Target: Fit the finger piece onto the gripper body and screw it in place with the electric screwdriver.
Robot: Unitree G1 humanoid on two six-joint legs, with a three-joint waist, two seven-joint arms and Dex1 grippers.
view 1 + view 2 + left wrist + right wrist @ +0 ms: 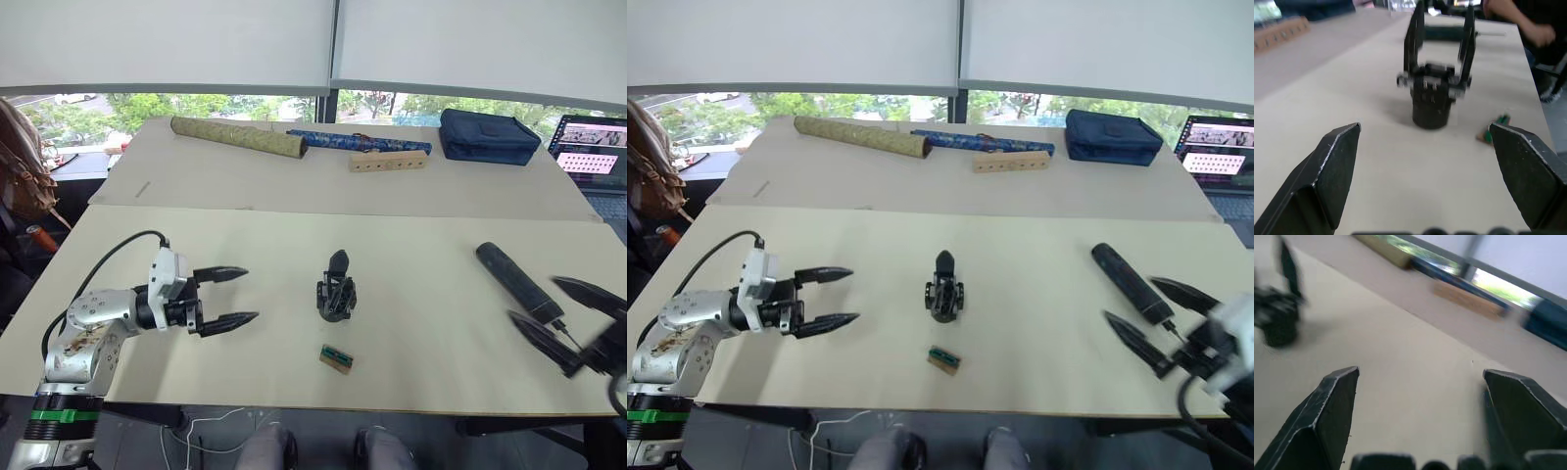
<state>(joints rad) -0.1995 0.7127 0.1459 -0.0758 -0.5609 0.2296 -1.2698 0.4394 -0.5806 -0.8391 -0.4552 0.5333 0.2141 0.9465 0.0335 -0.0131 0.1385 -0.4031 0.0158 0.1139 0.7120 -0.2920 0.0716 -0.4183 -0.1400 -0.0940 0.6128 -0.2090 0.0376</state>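
Observation:
The gripper body (336, 294) stands upright mid-table, a black block with a pointed finger rising from it. In the left wrist view the gripper body (1432, 100) carries two upright black fingers; I cannot tell which is the finger piece. My left gripper (251, 294) hovers open a short way to its left, pointing at it. The electric screwdriver (514, 276) lies flat at the right, its bit end toward me. My right gripper (534, 299) is open in the air by the screwdriver's near end, not closed on it.
A small tan-and-green block (336, 358) lies near the front edge. On the far table are an olive tube (238, 137), a blue roll (358, 142), a drilled wooden bar (389, 161) and a navy case (489, 134). A laptop (593, 147) sits far right. A person's hand (1535, 32) shows behind the gripper body.

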